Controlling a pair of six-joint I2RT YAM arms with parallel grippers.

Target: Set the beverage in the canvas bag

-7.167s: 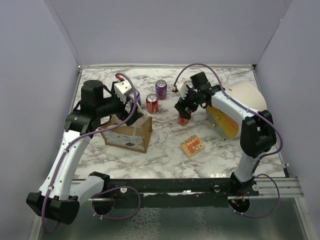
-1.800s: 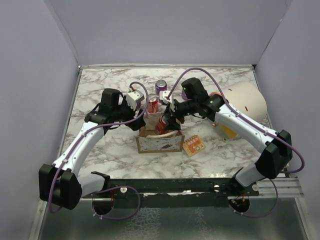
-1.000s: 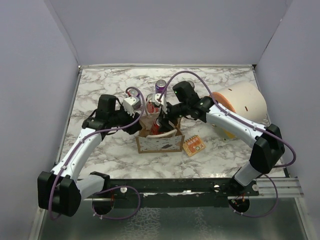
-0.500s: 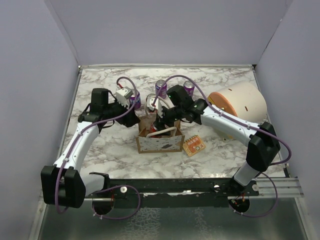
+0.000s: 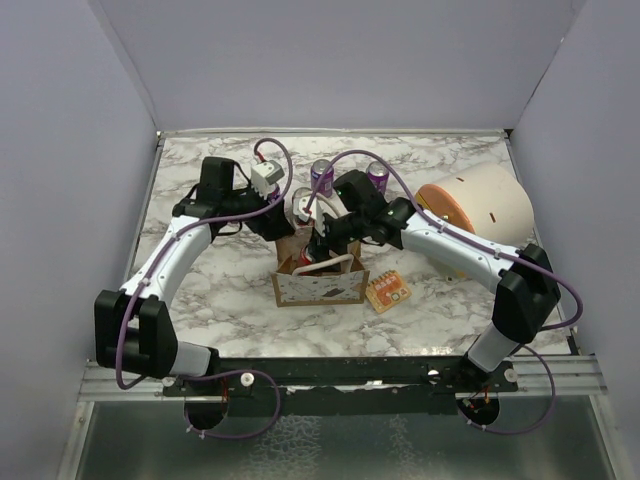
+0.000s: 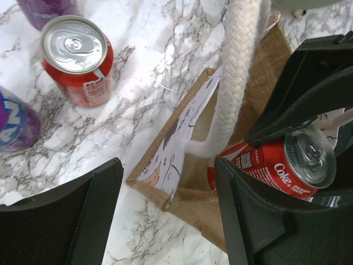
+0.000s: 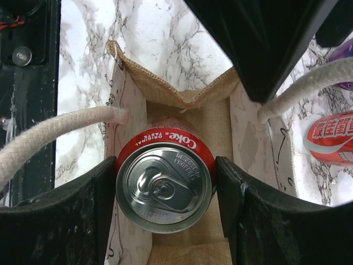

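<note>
The beverage, a red Coke can (image 7: 164, 179), hangs tipped over inside the mouth of the canvas bag (image 7: 175, 93), with my right gripper (image 7: 165, 190) shut on its sides. From above, the bag (image 5: 320, 288) stands mid-table with its pale patterned panel toward me, and the right gripper (image 5: 318, 245) reaches down into it. My left gripper (image 6: 168, 221) is open and straddles the bag's near corner (image 6: 193, 201) without pinching it. The can (image 6: 287, 165) and a white rope handle (image 6: 237, 66) show just past the left gripper's right finger.
Another red can (image 5: 303, 206) stands just behind the bag, with two purple cans (image 5: 321, 175) (image 5: 377, 175) farther back. An orange snack packet (image 5: 386, 290) lies right of the bag. A large tan cylinder (image 5: 478, 205) lies on its side at the right.
My left gripper has come down toward the bag's edge and is closing. My right gripper has brought the can into the bag's mouth and now holds still.
</note>
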